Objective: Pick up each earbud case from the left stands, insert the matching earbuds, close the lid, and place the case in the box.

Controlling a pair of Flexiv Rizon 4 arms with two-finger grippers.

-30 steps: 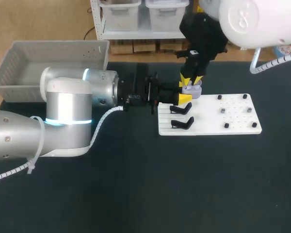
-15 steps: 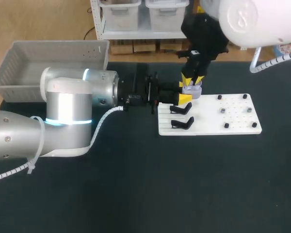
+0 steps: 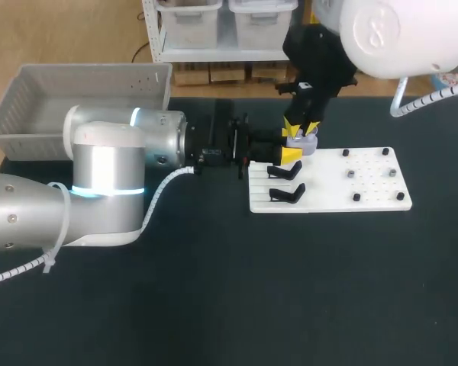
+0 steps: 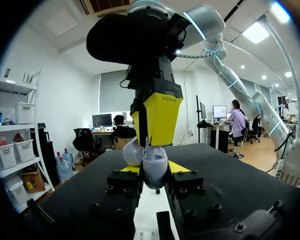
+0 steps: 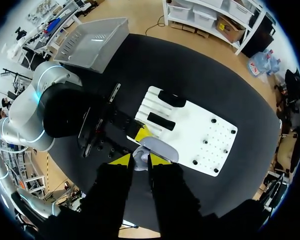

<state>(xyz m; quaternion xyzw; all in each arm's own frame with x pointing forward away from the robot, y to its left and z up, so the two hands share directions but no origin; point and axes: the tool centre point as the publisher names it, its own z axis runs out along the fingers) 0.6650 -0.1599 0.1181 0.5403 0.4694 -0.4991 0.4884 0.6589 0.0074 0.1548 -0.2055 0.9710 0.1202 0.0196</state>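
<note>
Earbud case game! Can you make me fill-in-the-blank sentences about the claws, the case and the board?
1. The left claw is shut on the earbud case at the edge of the ____ board.
2. The right claw comes at the case from ____.
3. ____ black stands sit empty on the board.
Missing words: white; above; two.
</note>
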